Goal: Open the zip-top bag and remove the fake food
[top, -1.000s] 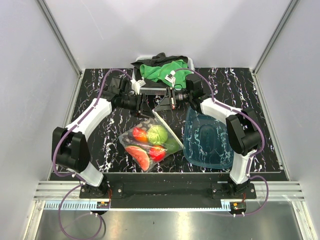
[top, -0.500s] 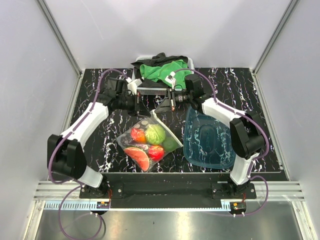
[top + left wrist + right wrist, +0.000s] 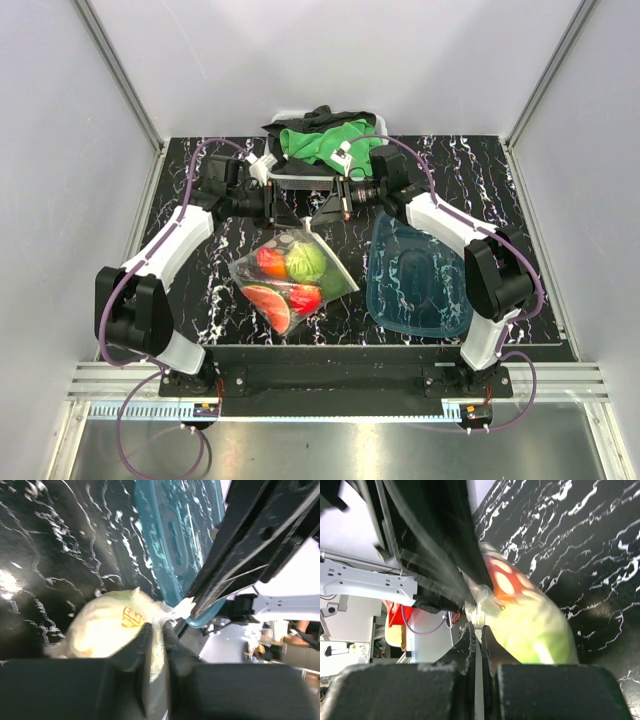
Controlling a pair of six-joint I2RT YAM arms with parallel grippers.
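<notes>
The zip-top bag [image 3: 290,275], fake food [image 3: 298,265] inside, was seen hanging over the worktop [image 3: 455,170] toward 6 o'clock from its mouth, the left pincer [image 3: 290,215] at 9 o'clock slightly open and the right pincer [image 3: 320,213] at 3 o'clock clenching it, equally near.

We see a black worktop [image 3: 520,180] veined with white, a translucent teal tub [image 3: 415,285], and a bright green cloth [image 3: 320,142] over black fabric [image 3: 322,117]. The clear bag [image 3: 335,285] shows a pale green ball [image 3: 307,262], a red-orange fruit [image 3: 270,262] and a red slice [image 3: 266,303] with green rind. The arms [image 3: 175,240] are white and black, their cables [image 3: 203,158] purple.
</notes>
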